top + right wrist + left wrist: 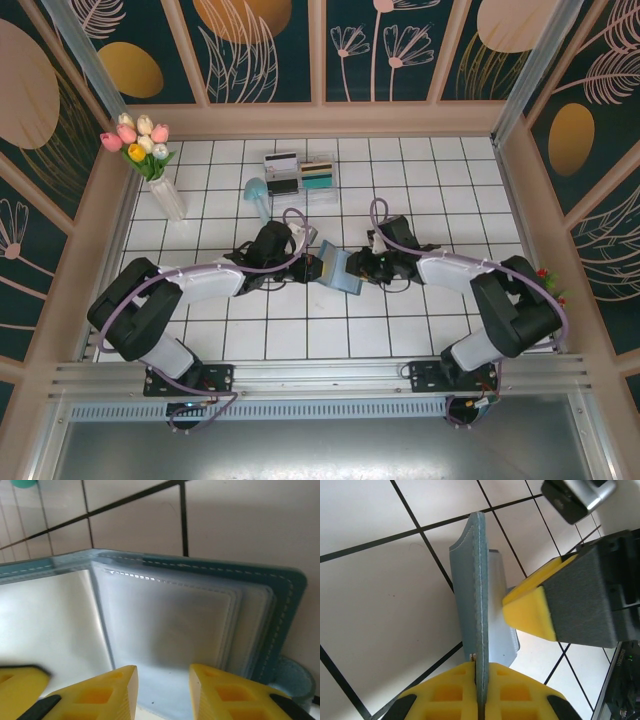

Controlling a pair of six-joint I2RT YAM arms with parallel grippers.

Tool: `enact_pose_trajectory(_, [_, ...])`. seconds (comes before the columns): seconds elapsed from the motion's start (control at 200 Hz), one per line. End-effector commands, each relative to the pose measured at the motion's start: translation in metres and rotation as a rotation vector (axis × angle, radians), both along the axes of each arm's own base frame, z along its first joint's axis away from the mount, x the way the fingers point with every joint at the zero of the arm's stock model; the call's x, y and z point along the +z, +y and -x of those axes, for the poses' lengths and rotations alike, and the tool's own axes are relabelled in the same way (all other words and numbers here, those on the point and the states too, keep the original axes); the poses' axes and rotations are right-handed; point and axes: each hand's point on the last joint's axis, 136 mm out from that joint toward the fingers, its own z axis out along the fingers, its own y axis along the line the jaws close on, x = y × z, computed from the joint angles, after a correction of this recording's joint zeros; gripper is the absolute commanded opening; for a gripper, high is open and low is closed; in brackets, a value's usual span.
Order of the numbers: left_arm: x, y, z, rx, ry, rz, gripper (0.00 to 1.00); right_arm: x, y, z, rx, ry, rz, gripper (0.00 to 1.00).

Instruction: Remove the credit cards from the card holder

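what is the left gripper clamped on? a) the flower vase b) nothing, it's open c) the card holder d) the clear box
c: in the left wrist view the left gripper is shut on a flap of the card holder, pinching its edge.

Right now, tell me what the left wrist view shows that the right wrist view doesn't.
Left wrist: the card holder seen edge-on, its near edge pinched between the left fingers, with one of the right fingers beside its flap. Right wrist: the holder's pale inside with stitched card slots, the right fingers apart below it. Both: the card holder over the white tiled table.
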Motion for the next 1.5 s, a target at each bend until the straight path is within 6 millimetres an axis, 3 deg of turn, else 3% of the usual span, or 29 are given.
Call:
enact_pose_trajectory(0.0, [0.013, -0.01, -0.003, -0.009, -0.006, 0.063, 0.13, -0.015, -0.006, 0.0, 0.008, 0.036, 0.059, 0.34])
enact_pose_trajectory(0.22, [0.018, -0.012, -0.006, 0.042, 0.027, 0.111, 0.37, -0.031, -0.013, -0.003, 0.013, 0.064, 0.143, 0.34])
enact_pose_trajectory(0.39, [0.009, -0.009, -0.015, 0.095, 0.055, 0.069, 0.47, -0.029, -0.014, -0.004, 0.015, 0.055, 0.15, 0.34])
enact_pose_trajectory(0.545, [0.006, -0.013, -0.019, 0.101, 0.083, 0.043, 0.49, -0.023, -0.013, -0.005, 0.011, 0.035, 0.142, 0.36])
enact_pose_trajectory(0.671, [0.022, -0.016, -0.018, 0.088, 0.066, 0.084, 0.62, -0.016, -0.013, -0.006, 0.006, 0.021, 0.132, 0.38])
enact_pose_trajectory(0.826, [0.021, -0.016, -0.019, 0.101, 0.066, 0.041, 0.75, -0.02, -0.01, -0.004, 0.025, 0.03, 0.126, 0.42])
enact_pose_trajectory(1.001, [0.004, -0.022, -0.013, 0.085, 0.093, -0.036, 0.74, -0.017, -0.006, -0.004, 0.032, 0.021, 0.112, 0.48])
enact_pose_trajectory(1.161, [0.0, -0.022, -0.012, 0.083, 0.097, -0.048, 0.64, -0.019, -0.006, -0.003, 0.037, 0.025, 0.116, 0.52])
enact_pose_trajectory(1.346, [-0.007, -0.019, -0.01, 0.074, 0.11, -0.081, 0.63, -0.02, -0.005, -0.002, 0.048, 0.023, 0.116, 0.57])
enact_pose_trajectory(1.496, [-0.008, -0.015, -0.008, 0.078, 0.102, -0.091, 0.51, -0.022, -0.007, -0.002, 0.04, 0.028, 0.131, 0.59])
